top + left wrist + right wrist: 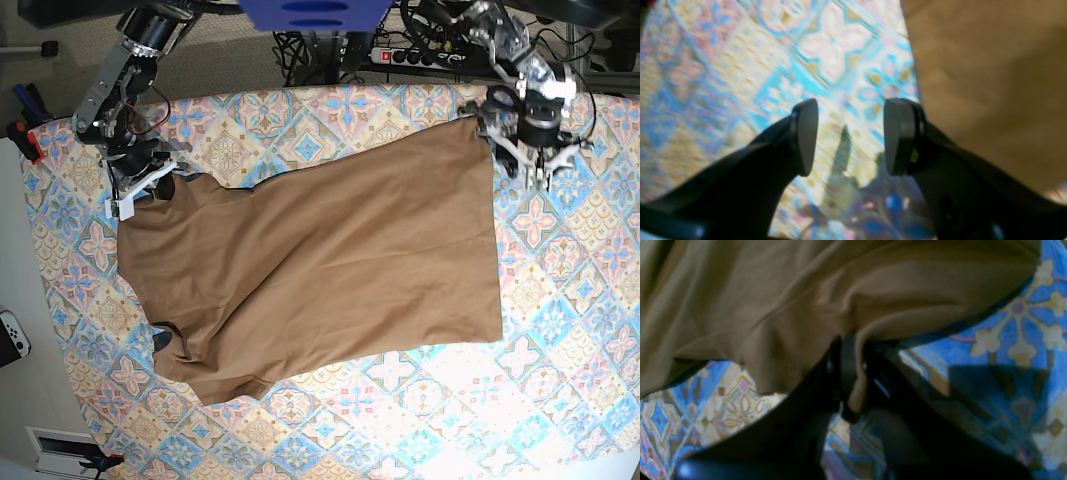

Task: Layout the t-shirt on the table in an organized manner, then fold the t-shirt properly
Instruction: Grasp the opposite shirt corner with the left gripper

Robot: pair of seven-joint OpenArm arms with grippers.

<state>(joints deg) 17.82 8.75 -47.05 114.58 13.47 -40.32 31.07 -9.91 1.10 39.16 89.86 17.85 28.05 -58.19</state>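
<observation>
T-shirt (320,265) lies partly spread on the surface (560,330): right gripper (853,373), clenched on its edge, should pull outward gently, while left gripper (850,136), released beside the t-shirt, probably needs a corner.

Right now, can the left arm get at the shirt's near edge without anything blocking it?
Probably yes. The left gripper hangs open over bare table, and the t-shirt edge lies just beside one finger, nothing between. The right gripper is shut on cloth far across.
</observation>
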